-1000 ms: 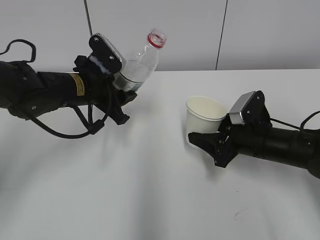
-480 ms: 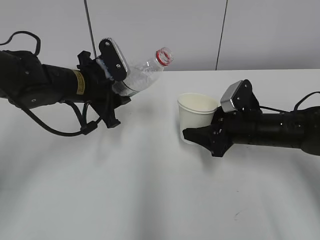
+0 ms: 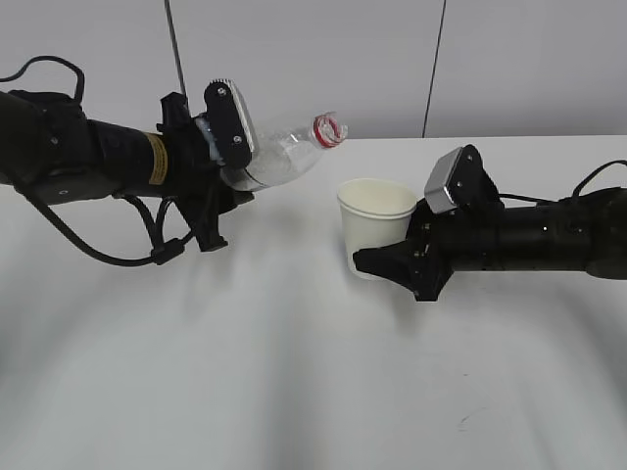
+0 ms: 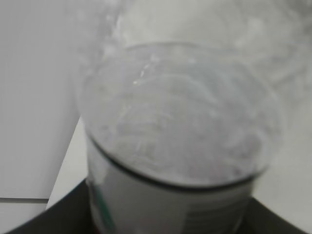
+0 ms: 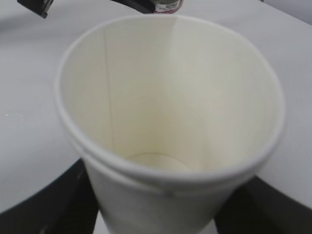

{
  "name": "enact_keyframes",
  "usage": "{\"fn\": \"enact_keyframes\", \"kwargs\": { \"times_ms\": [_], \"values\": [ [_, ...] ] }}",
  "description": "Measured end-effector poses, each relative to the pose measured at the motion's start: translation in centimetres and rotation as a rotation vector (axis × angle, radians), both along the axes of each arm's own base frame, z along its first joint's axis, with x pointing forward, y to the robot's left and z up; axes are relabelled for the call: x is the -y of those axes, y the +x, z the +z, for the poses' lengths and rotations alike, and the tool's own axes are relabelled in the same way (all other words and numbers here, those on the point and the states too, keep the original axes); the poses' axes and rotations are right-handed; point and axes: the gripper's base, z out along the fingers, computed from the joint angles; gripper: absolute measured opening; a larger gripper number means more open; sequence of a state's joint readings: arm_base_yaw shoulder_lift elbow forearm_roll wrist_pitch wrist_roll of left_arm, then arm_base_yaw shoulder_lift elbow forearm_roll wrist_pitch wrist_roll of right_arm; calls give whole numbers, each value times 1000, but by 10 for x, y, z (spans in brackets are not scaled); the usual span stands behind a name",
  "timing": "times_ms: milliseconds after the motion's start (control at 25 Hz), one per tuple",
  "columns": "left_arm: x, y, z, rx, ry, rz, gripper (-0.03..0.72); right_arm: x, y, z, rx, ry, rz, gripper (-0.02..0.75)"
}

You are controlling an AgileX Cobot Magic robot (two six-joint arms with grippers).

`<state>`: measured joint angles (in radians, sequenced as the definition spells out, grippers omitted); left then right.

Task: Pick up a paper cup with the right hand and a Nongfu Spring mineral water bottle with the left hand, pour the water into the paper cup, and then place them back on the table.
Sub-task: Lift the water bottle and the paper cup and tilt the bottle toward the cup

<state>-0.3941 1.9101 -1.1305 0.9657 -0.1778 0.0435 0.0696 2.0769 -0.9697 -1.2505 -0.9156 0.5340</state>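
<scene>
Table (image 3: 294,392) spreads white beneath both arms. Left hand (image 3: 211,201) is clamped on the Nongfu Spring mineral water bottle (image 3: 279,162), held above the table and tipped so its open red-ringed mouth points toward the paper cup (image 3: 375,220). Right hand (image 3: 397,264) grips that upright cup low on its wall, just right of the bottle's mouth.
</scene>
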Motion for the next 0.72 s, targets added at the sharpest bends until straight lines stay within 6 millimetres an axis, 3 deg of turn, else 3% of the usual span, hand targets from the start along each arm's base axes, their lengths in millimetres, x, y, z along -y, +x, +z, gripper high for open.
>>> {"fn": "enact_keyframes", "kwargs": {
  "times_ms": [720],
  "values": [
    [0, -1, -2, 53, 140, -108, 344, -6, 7, 10, -74, -88, 176, 460]
  ]
}}
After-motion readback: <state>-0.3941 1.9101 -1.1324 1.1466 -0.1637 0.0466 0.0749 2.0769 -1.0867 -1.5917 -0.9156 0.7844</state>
